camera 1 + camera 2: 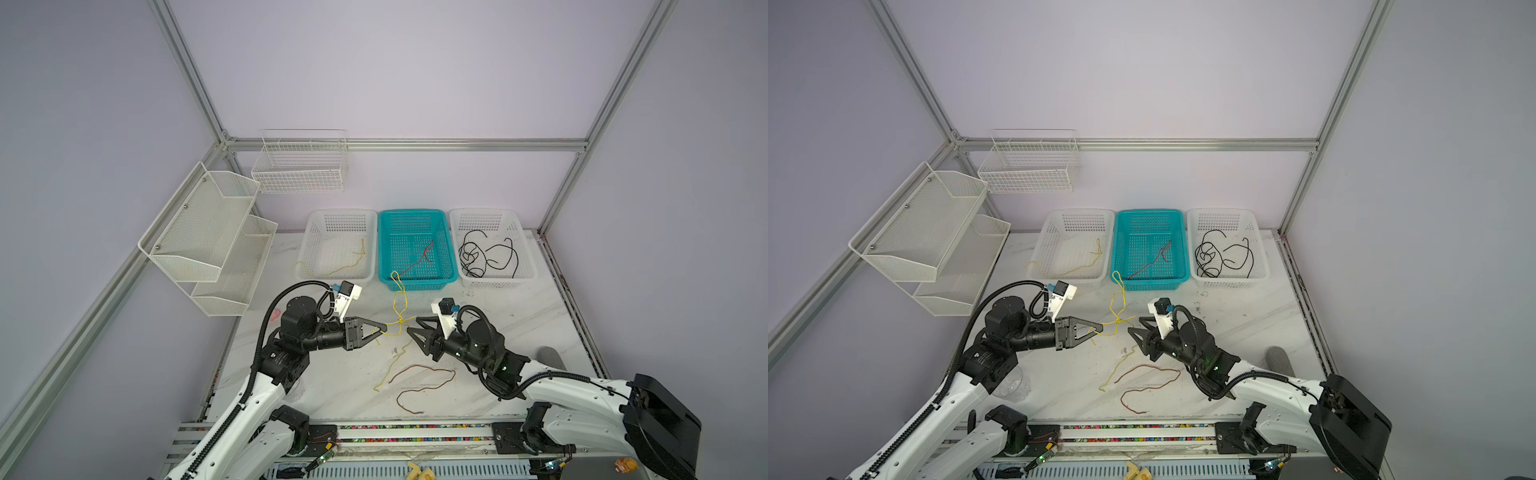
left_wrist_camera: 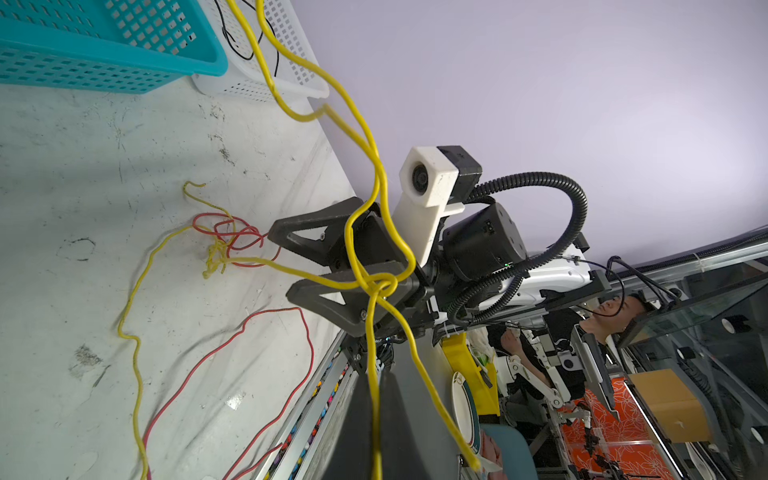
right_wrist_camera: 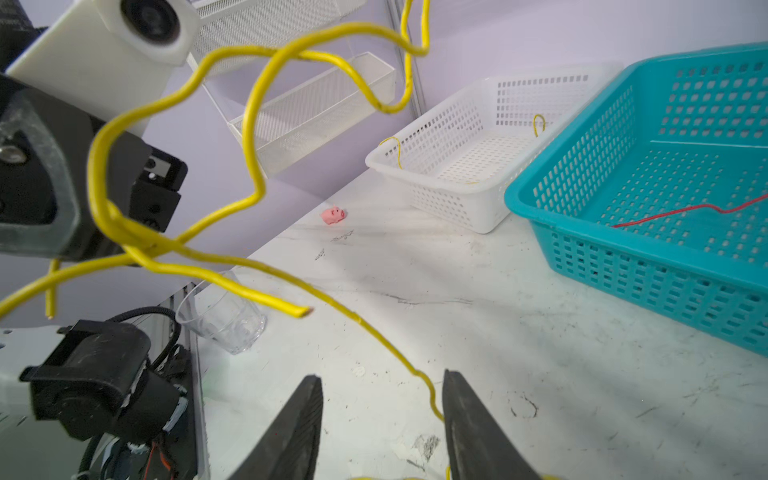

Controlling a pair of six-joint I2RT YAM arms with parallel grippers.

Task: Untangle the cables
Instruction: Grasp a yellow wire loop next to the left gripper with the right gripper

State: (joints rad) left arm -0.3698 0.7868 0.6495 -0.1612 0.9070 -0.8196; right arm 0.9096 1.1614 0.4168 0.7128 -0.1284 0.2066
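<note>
A knotted yellow cable (image 1: 400, 320) (image 1: 1119, 320) hangs above the table between both arms. My left gripper (image 1: 384, 328) (image 1: 1100, 328) is shut on one of its strands, which runs into the dark jaws in the left wrist view (image 2: 376, 415). One loop reaches up to the teal basket's rim, and another strand trails down to the table. My right gripper (image 1: 413, 325) (image 3: 382, 395) stands open just right of the knot, and a yellow strand (image 3: 432, 399) passes by one finger. A brown-red cable (image 1: 424, 386) lies loose on the table, partly tangled with yellow (image 2: 216, 257).
Three baskets line the back: a white basket (image 1: 338, 212) with a yellow cable, a teal basket (image 1: 419, 284) with a red cable, and a white basket (image 1: 498, 282) with black cables. Wire shelves (image 1: 208, 232) hang left. A pink toy (image 3: 332, 215) and a clear cup (image 3: 224, 324) sit at the left.
</note>
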